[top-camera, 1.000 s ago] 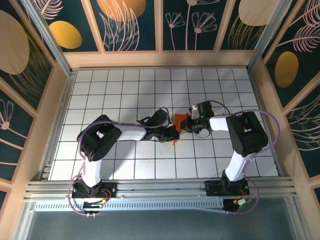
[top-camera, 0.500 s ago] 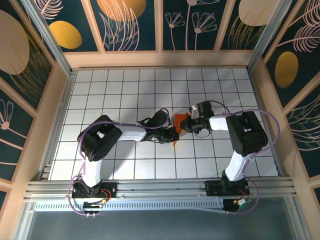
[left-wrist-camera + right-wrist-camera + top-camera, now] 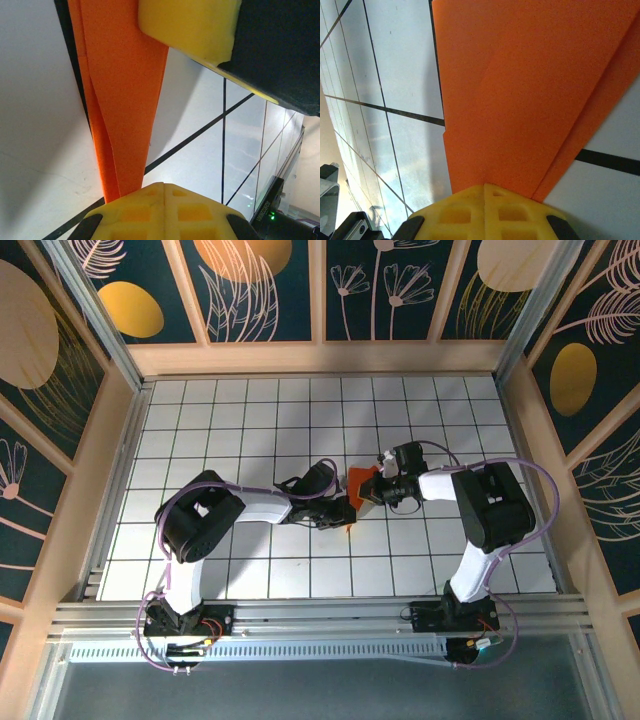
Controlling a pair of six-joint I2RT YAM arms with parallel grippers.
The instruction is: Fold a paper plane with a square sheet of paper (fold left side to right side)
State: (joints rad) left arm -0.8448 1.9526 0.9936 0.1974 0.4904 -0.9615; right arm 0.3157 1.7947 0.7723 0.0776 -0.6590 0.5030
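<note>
The bright orange sheet of paper (image 3: 358, 479) lies folded into a narrow, layered paper plane shape on the white grid table, between both arms. My left gripper (image 3: 344, 509) is shut, and its yellow tips (image 3: 164, 186) rest at the narrow end of the paper (image 3: 125, 95). My right gripper (image 3: 373, 490) is shut too, its tips (image 3: 484, 186) pressed against the middle of the folded paper (image 3: 520, 85). No paper shows between either pair of fingers. In the left wrist view, a right gripper finger (image 3: 190, 25) sits on the paper's middle.
The white tiled table (image 3: 250, 420) with black grid lines is walled by wooden panels (image 3: 320, 358) at the back and sides. An aluminium rail (image 3: 320, 615) runs along the near edge, where both arm bases stand.
</note>
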